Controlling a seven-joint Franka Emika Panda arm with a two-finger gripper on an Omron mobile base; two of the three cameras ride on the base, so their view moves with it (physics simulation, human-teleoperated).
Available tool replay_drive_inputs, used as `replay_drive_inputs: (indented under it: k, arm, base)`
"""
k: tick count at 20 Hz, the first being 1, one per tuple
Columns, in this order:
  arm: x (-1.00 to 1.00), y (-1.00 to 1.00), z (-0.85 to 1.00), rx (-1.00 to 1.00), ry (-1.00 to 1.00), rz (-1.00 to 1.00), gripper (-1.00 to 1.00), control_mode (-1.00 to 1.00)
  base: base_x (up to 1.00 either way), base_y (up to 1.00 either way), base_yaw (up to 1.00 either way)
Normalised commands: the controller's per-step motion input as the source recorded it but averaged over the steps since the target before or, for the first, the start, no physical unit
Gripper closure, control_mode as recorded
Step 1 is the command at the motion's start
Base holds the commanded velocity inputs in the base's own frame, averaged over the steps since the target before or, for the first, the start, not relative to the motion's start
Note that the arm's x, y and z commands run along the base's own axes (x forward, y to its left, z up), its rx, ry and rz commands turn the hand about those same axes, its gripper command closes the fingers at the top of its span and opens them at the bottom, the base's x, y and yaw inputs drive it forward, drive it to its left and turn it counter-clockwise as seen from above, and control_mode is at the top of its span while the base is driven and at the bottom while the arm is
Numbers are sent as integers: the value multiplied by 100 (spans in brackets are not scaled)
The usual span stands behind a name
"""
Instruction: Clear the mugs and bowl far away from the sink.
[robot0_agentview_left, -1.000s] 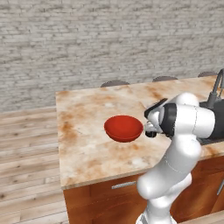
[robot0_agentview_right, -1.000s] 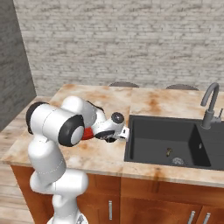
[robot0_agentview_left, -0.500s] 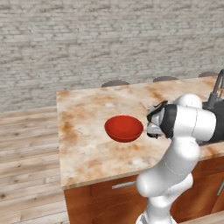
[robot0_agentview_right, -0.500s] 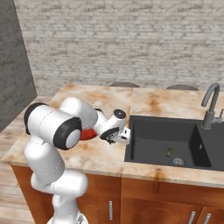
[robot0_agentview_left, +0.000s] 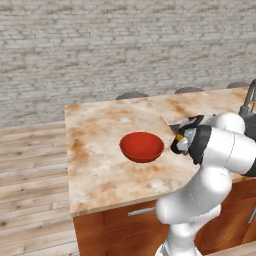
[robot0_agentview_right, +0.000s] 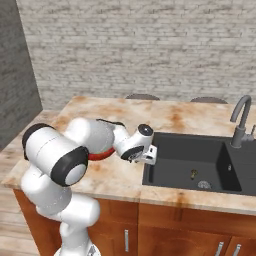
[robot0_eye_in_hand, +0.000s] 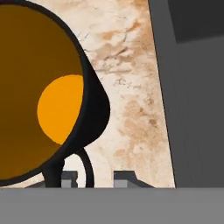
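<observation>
A white robot arm reaches low over a marbled orange-and-cream stone surface in a simulated kitchen, its tool set at the black cylindrical mug with the yellow-orange inside. In the hand view the mug stands just left of the dark grey recessed sink, a strip of bare stone between them, and the mug's thin black handle loop curves down between the two small grey fingertips. The tips stand a little apart with the handle close to the left one; whether they already pinch it cannot be told. From the left base view a sliver of the mug's orange shows by the wrist, and the wide, shallow, glossy red bowl sits on the surface just left of the arm, further from the sink. The curved grey metal faucet rises at the sink's far right side.

The step in hand appears to be taking hold of the black mug. To do it well, the tool should likely settle squarely on the handle or wall before lifting, rise straight so the mug does not tip towards the basin, then carry it leftwards, well clear of the bowl.

No brand, label or writing can be read anywhere
</observation>
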Motion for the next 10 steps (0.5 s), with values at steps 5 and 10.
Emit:
replay_drive_inputs:
  k: [5,10]
  arm:
    - [-65,22,60,10,-31,7,100,-100]
    - [-65,27,81,9,-27,4,100,-100]
  base:
    - [0,0,0]
    - [0,0,0]
